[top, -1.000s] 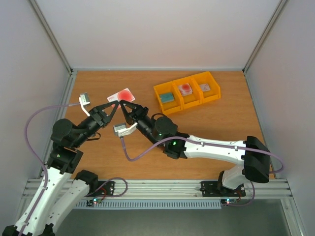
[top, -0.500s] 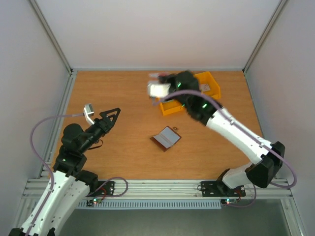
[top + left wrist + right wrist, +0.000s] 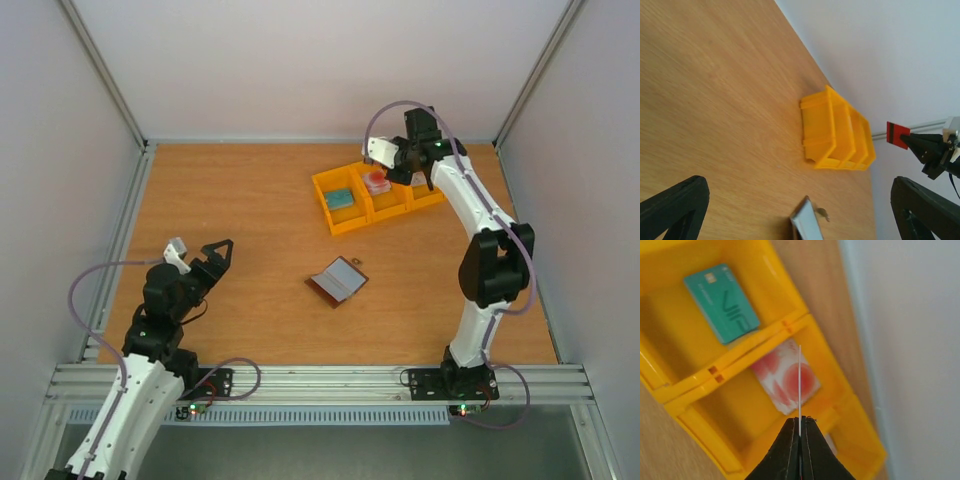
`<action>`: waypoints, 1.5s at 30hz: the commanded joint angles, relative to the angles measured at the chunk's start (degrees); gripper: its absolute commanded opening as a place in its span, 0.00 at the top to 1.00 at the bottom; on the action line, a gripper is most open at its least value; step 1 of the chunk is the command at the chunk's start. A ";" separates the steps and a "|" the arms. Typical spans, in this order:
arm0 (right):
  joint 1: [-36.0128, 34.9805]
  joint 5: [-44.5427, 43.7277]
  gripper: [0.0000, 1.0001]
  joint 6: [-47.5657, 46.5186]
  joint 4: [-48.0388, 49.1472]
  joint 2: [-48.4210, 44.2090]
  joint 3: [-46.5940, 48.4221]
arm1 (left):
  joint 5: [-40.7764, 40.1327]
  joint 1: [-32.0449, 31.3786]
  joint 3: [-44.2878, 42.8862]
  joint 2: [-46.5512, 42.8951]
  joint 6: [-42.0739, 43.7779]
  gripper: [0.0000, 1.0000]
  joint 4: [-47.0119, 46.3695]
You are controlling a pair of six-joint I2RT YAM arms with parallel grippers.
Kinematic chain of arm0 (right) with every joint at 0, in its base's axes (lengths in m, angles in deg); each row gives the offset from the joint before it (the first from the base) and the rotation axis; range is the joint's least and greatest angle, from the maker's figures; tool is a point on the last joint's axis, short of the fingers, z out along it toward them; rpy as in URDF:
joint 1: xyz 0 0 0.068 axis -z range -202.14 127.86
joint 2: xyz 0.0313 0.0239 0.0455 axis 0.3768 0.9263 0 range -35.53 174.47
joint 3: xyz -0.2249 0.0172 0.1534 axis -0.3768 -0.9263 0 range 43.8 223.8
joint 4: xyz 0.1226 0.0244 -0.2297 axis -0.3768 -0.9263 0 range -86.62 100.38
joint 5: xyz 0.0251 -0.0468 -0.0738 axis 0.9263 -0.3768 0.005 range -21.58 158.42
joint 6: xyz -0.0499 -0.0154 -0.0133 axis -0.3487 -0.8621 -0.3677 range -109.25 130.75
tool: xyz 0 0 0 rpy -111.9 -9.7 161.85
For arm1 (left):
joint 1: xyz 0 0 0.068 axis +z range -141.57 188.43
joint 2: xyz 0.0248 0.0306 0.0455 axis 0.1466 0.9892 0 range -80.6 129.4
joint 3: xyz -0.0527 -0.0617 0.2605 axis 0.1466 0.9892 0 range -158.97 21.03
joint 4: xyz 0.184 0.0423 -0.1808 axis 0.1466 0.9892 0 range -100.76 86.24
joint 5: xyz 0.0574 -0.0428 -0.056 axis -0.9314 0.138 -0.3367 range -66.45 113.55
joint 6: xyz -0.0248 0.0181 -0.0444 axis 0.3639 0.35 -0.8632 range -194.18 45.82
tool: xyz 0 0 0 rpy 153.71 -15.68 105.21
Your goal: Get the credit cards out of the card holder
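A: Wooden tabletop (image 3: pixel 250 200), left to right?
B: Left of the card holder (image 3: pixel 337 282), the left gripper (image 3: pixel 215 252) has sprung wide and backed off empty. The holder lies open, alone.
A: And right of it?
B: Beyond-right, the right gripper (image 3: pixel 800 422), clenched on a red credit card (image 3: pixel 897 135), has swung over the yellow bin (image 3: pixel 355 220). One card out; dropping seems next.

Mid surface (image 3: pixel 250 190): wallet (image 3: pixel 337 280), lying open. Behind it & to the right, nr back wall: 3-slot bin (image 3: pixel 385 212). One card per slot: left-slot card (image 3: pixel 339 198), mid-slot card (image 3: pixel 377 182), right-slot card (image 3: pixel 416 178). Over mid slot: right hand (image 3: pixel 395 165), w/ pinched card (image 3: pixel 799 385) edge-on above mid-slot card. Near-left corner, well apart from wallet: left hand (image 3: pixel 218 247).
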State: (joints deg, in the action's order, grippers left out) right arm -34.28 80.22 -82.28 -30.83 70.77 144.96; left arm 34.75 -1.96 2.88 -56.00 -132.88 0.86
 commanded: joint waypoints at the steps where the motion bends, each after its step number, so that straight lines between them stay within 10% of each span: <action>1: -0.56 5.30 0.98 -4.37 -0.42 4.56 3.11 | -5.29 1.37 1.73 -2.76 6.86 0.01 -1.25; 33: -0.85 -4.42 0.96 -22.18 27.70 20.91 -3.03 | -7.52 5.38 2.60 1.24 8.08 0.01 -1.34; 45: -0.87 -5.30 0.38 -22.31 31.80 16.95 -7.96 | -7.60 5.41 2.76 1.01 7.39 0.01 -0.81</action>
State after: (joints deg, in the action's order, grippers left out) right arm -34.91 75.12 -104.36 -1.10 91.27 138.41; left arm 28.20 3.02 4.98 -54.99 -124.94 1.32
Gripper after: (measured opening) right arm 0.582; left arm 0.994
